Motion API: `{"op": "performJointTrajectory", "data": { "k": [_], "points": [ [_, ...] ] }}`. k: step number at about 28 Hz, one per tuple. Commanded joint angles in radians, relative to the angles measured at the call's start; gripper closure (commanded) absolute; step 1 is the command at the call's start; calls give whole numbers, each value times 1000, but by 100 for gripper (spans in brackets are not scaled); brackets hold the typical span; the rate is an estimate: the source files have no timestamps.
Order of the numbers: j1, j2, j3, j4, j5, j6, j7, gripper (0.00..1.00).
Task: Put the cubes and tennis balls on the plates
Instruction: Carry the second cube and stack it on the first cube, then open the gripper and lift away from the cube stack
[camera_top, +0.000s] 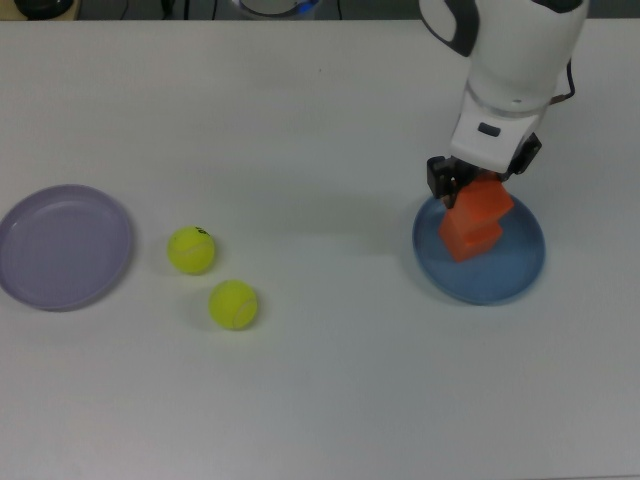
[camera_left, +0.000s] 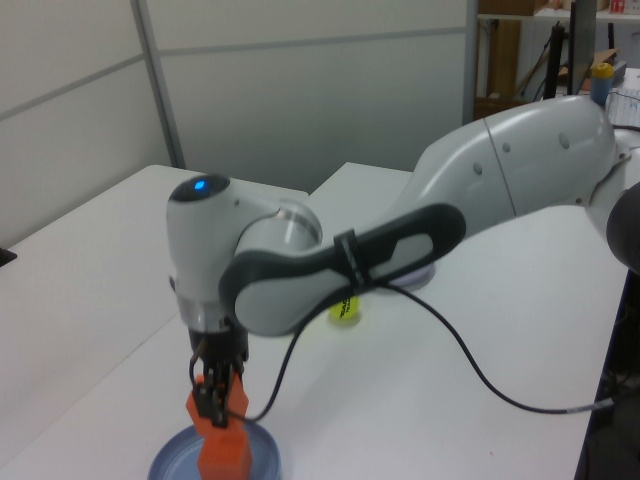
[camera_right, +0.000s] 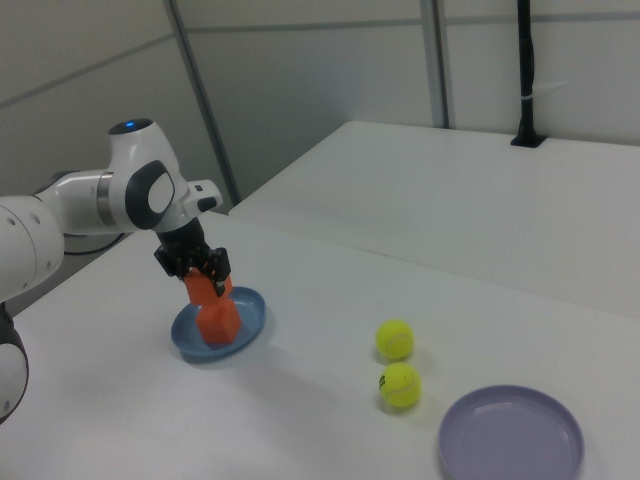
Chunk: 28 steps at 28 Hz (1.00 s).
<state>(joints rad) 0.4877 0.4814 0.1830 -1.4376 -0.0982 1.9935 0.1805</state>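
Two orange cubes, two yellow-green tennis balls and two plates share a white bench (camera_top: 320, 400) with a single white robot arm (camera_left: 480, 190). Nearest the lower edge of the top view lies one tennis ball (camera_top: 233, 304), with the second ball (camera_top: 191, 250), which carries a small dark mark, just beyond it toward the top view's left; both sit on the bare bench, near each other but apart. At the top view's far left, the lavender plate (camera_top: 60, 246) holds nothing. At the top view's right, the blue plate (camera_top: 500, 275) holds the resting cube (camera_top: 468, 241). The held cube (camera_top: 482, 203) hangs tilted over it, clamped between the closed jaws of the gripper (camera_top: 478, 186); whether the two cubes touch cannot be told, though the left view and right view show one directly over the other. Beyond the bench, grey partition walls (camera_left: 300, 90) close the scene in the left view.
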Motion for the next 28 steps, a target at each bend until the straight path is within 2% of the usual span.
{"op": "performJointTrajectory", "data": {
  "k": [1, 9, 16, 17, 18, 19, 28],
  "points": [
    [11, -3, 6, -32, -34, 30, 56, 100],
    [25, 40, 6, -33, -83, 65, 91, 100],
    [26, 40, 6, -37, -91, 91, 99, 100],
    [26, 40, 6, -37, -91, 91, 93, 90],
    [26, 40, 6, -37, -91, 91, 89, 64],
    [26, 40, 6, -37, -92, 85, 86, 1],
    [25, -20, 6, -53, -83, 4, 54, 0]
  ]
}}
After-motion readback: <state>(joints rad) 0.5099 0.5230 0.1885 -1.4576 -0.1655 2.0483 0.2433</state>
